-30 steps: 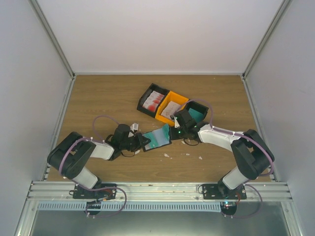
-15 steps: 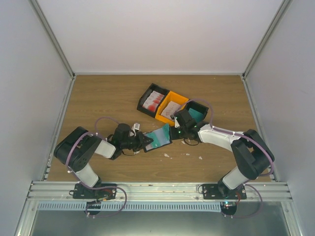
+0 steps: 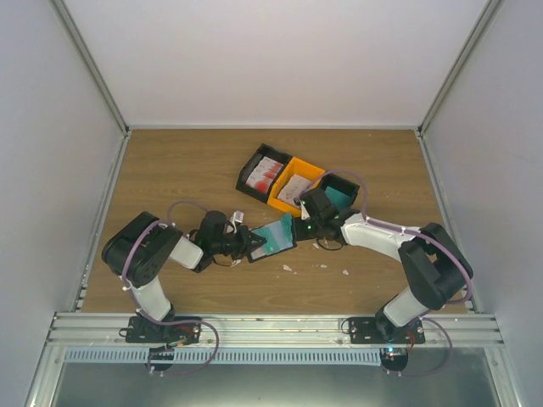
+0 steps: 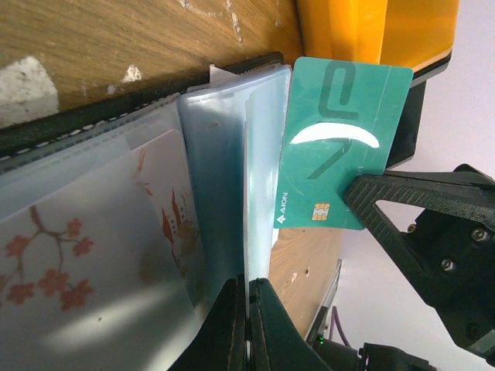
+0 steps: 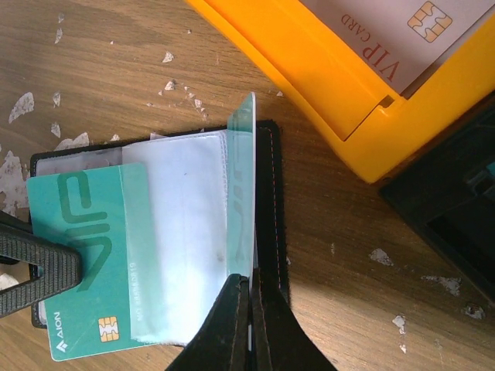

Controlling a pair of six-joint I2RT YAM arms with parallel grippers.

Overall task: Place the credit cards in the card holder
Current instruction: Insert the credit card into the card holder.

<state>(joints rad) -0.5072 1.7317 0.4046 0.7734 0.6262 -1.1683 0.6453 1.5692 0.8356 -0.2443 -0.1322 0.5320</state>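
Observation:
The card holder (image 5: 271, 193) lies open on the wood, black outside with clear sleeves, and also shows in the left wrist view (image 4: 116, 116). My right gripper (image 5: 250, 280) is shut on a teal credit card (image 4: 340, 147) and holds it on edge at the holder's right side, its lower edge at a sleeve. My left gripper (image 4: 249, 284) is shut on a second teal card at the holder's left side. A white card with red blossoms (image 4: 93, 255) sits in a sleeve. The top view shows both grippers, left (image 3: 252, 246) and right (image 3: 300, 222).
Behind the holder stand three trays in a row: a black one with red-and-white cards (image 3: 265, 174), an orange one (image 5: 309, 69) with a whitish VIP card (image 5: 402, 39), and a black one with teal cards (image 3: 341, 195). White scraps (image 3: 288, 268) lie on the wood nearby.
My left arm's elbow has swung to the right and towards the holder. Both grippers and the holder have stayed almost in place.

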